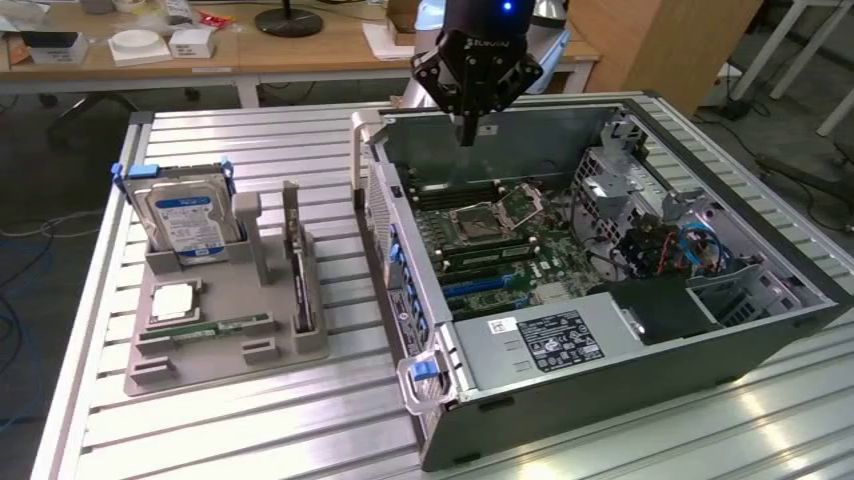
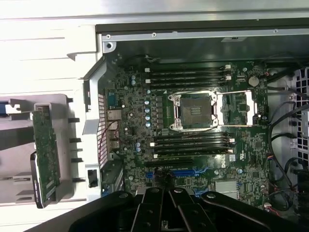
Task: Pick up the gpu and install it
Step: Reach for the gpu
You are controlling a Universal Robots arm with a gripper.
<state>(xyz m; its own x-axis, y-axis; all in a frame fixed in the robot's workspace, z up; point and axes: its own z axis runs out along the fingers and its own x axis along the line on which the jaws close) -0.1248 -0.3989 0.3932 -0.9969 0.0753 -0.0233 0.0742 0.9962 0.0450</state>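
The gpu stands on edge in a slot of the grey holder tray, on the side nearest the computer case. In the wrist view the gpu appears as a long, greenish circuit card in that holder. My gripper hangs above the far wall of the open computer case, well away from the gpu. Its fingers are shut with nothing between them. In the wrist view the gripper hovers over the motherboard.
The grey tray also holds a silver hard drive, a square processor chip and a slim memory stick. Inside the case are an empty processor socket, blue card slots and cables. A desk stands behind.
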